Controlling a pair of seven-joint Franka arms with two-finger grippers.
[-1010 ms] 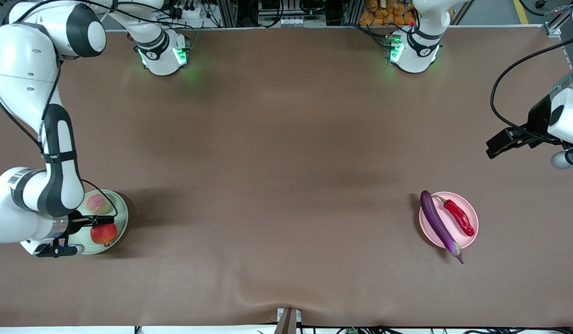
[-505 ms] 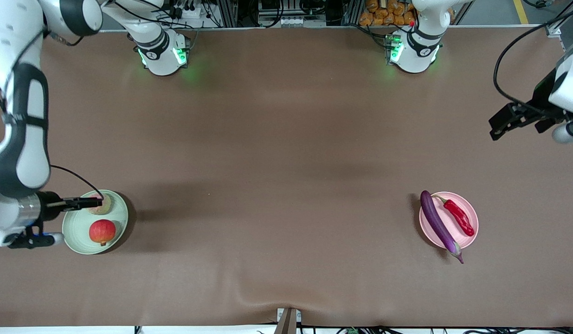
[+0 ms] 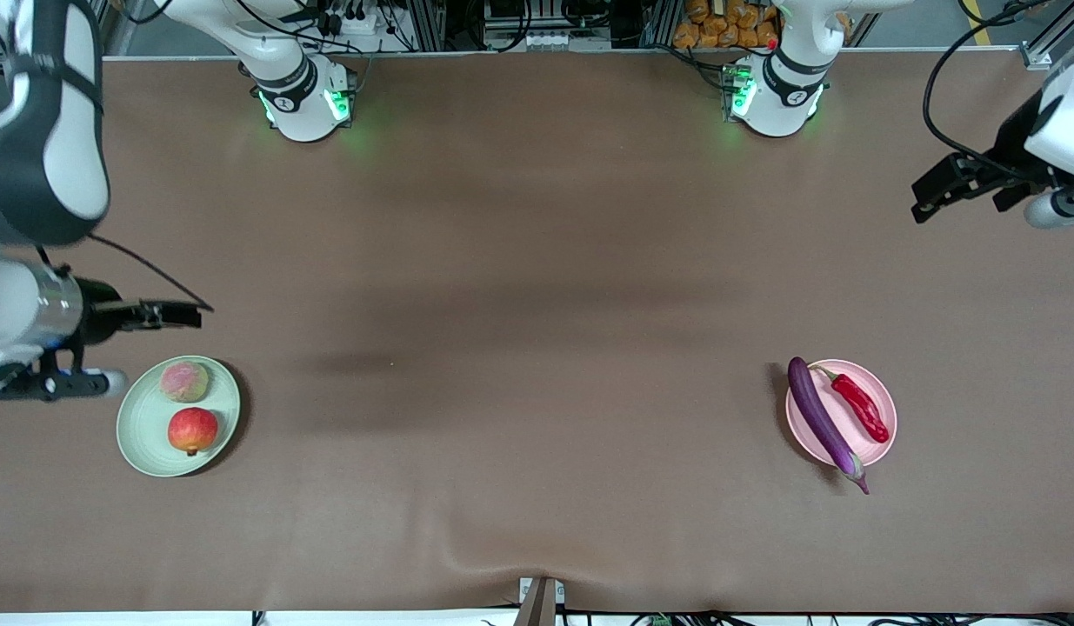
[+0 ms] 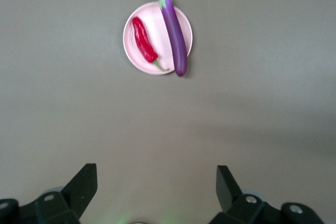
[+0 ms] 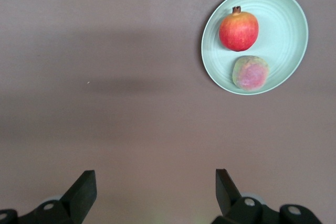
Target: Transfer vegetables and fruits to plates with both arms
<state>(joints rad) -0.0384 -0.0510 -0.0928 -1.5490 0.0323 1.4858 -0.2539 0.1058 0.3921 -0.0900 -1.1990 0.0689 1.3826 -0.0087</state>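
Observation:
A mint green plate (image 3: 145,430) (image 5: 286,30) at the right arm's end holds the red-orange fruit (image 3: 192,430) (image 5: 239,29) and the pale green, pink-blushed fruit (image 3: 185,381) (image 5: 250,72). The pink plate (image 3: 876,396) (image 4: 152,17) at the left arm's end carries the red chili pepper (image 3: 860,405) (image 4: 144,40) and the purple eggplant (image 3: 822,422) (image 4: 174,32), which overhangs the rim. My right gripper (image 3: 189,314) (image 5: 156,190) hangs open and empty over bare table beside the green plate. Up over the table's end, my left gripper (image 3: 923,202) (image 4: 156,187) is open and empty too.
Both arm bases (image 3: 303,104) (image 3: 773,100) stand along the table's edge farthest from the front camera. A brown cloth (image 3: 537,304) covers the table, with a wrinkle near its front edge. A small bracket (image 3: 539,598) sticks up at that edge.
The right gripper has lifted off the green plate and drawn back from it, leaving both fruits there. The left gripper has risen and pulled farther from the pink plate.

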